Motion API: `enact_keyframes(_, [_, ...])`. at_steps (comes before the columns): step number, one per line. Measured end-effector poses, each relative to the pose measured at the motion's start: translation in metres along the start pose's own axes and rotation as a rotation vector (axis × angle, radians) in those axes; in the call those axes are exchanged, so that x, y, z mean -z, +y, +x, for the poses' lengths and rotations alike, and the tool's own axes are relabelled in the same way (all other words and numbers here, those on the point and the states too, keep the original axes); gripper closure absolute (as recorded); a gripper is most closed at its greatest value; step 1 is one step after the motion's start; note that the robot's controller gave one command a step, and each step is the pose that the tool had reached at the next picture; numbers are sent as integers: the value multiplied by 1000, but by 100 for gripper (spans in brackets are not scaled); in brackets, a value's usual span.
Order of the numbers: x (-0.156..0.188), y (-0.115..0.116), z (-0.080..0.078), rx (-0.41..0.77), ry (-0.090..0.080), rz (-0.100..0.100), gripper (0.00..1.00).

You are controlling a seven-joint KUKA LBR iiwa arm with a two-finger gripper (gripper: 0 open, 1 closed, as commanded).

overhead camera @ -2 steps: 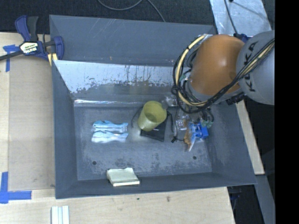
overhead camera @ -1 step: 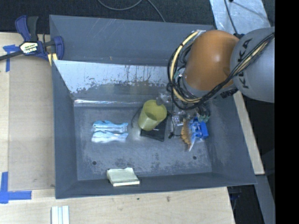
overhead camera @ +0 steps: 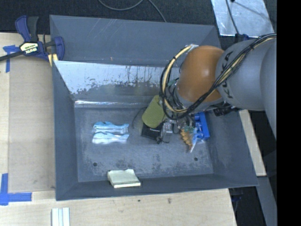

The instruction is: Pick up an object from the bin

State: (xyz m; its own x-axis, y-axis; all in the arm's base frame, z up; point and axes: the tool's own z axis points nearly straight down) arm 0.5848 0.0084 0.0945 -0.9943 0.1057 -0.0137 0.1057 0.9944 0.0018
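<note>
My gripper (overhead camera: pixel 167 128) is low in the middle right of the bin, under the arm's orange cover. Right against its left side lies an olive-green rounded thing (overhead camera: pixel 152 111) with a black piece (overhead camera: pixel 150 133) below it. The two touch or overlap, and I cannot tell whether the gripper holds either. To the gripper's right lies a blue plastic thing (overhead camera: pixel 202 125), with a small tan and green thing (overhead camera: pixel 188 137) beside it.
A crumpled blue-and-white packet (overhead camera: pixel 110 132) lies on the bin floor to the left. A pale yellow pad (overhead camera: pixel 123 178) rests on the front slope. The arm and its cables cover the bin's right side.
</note>
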Motion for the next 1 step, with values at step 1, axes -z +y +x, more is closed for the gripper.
enact_keyframes(1, [-22, 8, -29, -168, -3, -2, 100])
